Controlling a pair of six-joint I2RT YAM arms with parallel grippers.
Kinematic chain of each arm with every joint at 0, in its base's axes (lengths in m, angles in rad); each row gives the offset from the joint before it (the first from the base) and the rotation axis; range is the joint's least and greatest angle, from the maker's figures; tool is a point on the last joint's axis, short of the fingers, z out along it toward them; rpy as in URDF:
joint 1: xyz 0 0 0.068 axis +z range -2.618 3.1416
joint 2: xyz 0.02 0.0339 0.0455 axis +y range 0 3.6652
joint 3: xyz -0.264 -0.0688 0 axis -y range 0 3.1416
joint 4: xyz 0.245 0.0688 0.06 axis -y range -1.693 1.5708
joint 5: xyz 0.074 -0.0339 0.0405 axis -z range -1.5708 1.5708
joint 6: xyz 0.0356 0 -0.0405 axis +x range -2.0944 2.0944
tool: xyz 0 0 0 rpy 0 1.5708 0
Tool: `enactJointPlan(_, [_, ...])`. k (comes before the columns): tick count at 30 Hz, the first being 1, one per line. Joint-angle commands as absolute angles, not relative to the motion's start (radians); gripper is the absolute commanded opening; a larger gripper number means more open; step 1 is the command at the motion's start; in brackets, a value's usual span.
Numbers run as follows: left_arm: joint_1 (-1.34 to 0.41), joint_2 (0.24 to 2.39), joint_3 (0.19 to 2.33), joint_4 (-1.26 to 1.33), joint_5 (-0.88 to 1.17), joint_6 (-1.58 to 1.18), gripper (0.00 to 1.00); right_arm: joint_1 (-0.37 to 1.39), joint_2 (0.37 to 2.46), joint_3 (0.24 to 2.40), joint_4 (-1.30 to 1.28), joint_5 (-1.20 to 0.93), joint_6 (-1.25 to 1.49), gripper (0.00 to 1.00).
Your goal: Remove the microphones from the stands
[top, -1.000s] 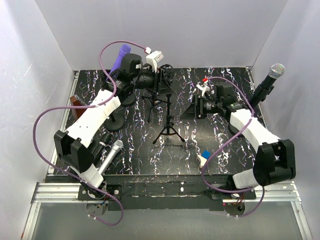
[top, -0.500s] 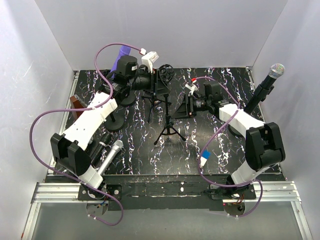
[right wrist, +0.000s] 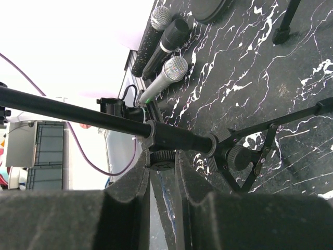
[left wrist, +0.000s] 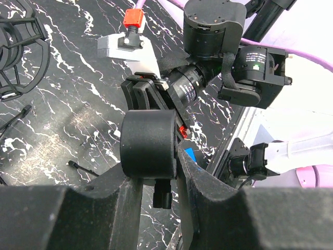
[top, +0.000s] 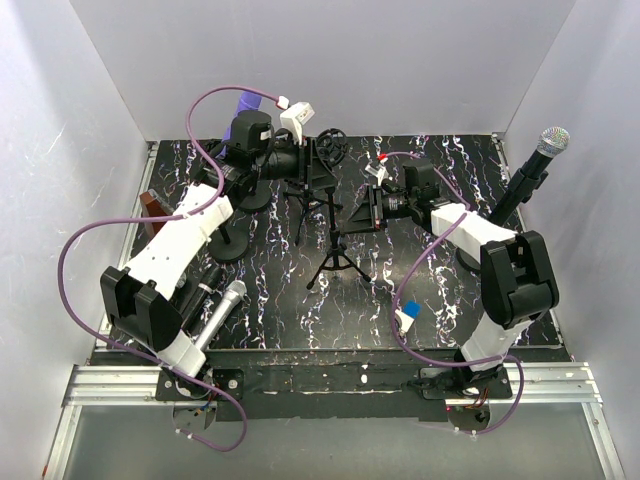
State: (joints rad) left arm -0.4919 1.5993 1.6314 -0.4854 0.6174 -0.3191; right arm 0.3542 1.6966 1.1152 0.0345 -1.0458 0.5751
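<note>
At 12 o'clock on the worktop point(top: 420, 290), near the back edge, the microphone point(left wrist: 148, 143) sits at the top of the stand point(top: 335, 255). From the left wrist it shows as a stubby black barrel standing roughly upright in the frame. From above it is mostly hidden, so which way its long axis points cannot be told. The left gripper point(left wrist: 156, 174) reaches in from 9 o'clock and is closed on the barrel, one finger pressed to each side. The right gripper point(right wrist: 164, 172) comes from 3 o'clock and clamps the stand at the collar where the pole meets the tripod legs, which spread toward 6 o'clock.

A black ring mount point(top: 335, 145) lies just beyond the microphone. A round base point(top: 232, 245) stands near the left arm, at 9 o'clock from the stand. A silver microphone point(top: 222, 310) lies flat at 8 o'clock. A tall microphone point(top: 545, 150) rises at 2 o'clock, well apart.
</note>
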Motion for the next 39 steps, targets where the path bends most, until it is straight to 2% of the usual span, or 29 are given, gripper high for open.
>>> enactJointPlan(1, [-0.482, 1.586, 1.594, -0.568, 0.600, -0.319, 0.00, 0.368, 1.709, 1.150, 0.117, -1.115, 0.578, 0.13])
enactJointPlan(3, [-0.480, 1.585, 1.591, -0.566, 0.601, -0.319, 0.00, 0.373, 1.707, 1.150, 0.127, -1.132, 0.546, 0.01])
enactJointPlan(7, [-0.471, 1.582, 1.583, -0.558, 0.603, -0.331, 0.00, 0.387, 1.646, 1.132, 0.075, -1.082, 0.378, 0.01])
enactJointPlan(12, [-0.453, 1.578, 1.569, -0.546, 0.610, -0.351, 0.00, 0.474, 1.472, 1.057, -0.051, -0.902, -0.047, 0.01])
enactJointPlan(18, [-0.448, 1.580, 1.552, -0.532, 0.620, -0.368, 0.00, 0.586, 1.304, 0.895, 0.132, -0.709, -0.424, 0.01])
enactJointPlan(20, [-0.448, 1.577, 1.548, -0.529, 0.620, -0.371, 0.00, 0.618, 1.272, 0.852, 0.158, -0.663, -0.628, 0.01])
enactJointPlan(27, [-0.448, 1.560, 1.517, -0.528, 0.627, -0.377, 0.00, 0.666, 1.217, 0.617, 0.458, -0.624, -1.280, 0.01])
enactJointPlan(29, [-0.448, 1.557, 1.508, -0.526, 0.630, -0.379, 0.00, 0.679, 1.216, 0.549, 0.567, -0.620, -1.342, 0.01])
enactJointPlan(32, [-0.448, 1.549, 1.502, -0.520, 0.634, -0.380, 0.00, 0.686, 1.180, 0.502, 0.592, -0.621, -1.401, 0.01])
enactJointPlan(33, [-0.448, 1.546, 1.499, -0.519, 0.637, -0.379, 0.00, 0.686, 1.160, 0.499, 0.550, -0.618, -1.391, 0.09])
enactJointPlan(35, [-0.448, 1.546, 1.500, -0.520, 0.638, -0.376, 0.00, 0.686, 1.108, 0.538, 0.375, -0.595, -1.338, 0.48])
enactJointPlan(38, [-0.448, 1.543, 1.505, -0.520, 0.641, -0.365, 0.00, 0.675, 1.057, 0.649, 0.088, -0.534, -1.139, 0.64])
enactJointPlan(39, [-0.448, 1.543, 1.500, -0.520, 0.643, -0.365, 0.00, 0.667, 1.046, 0.676, 0.046, -0.523, -1.033, 0.65])
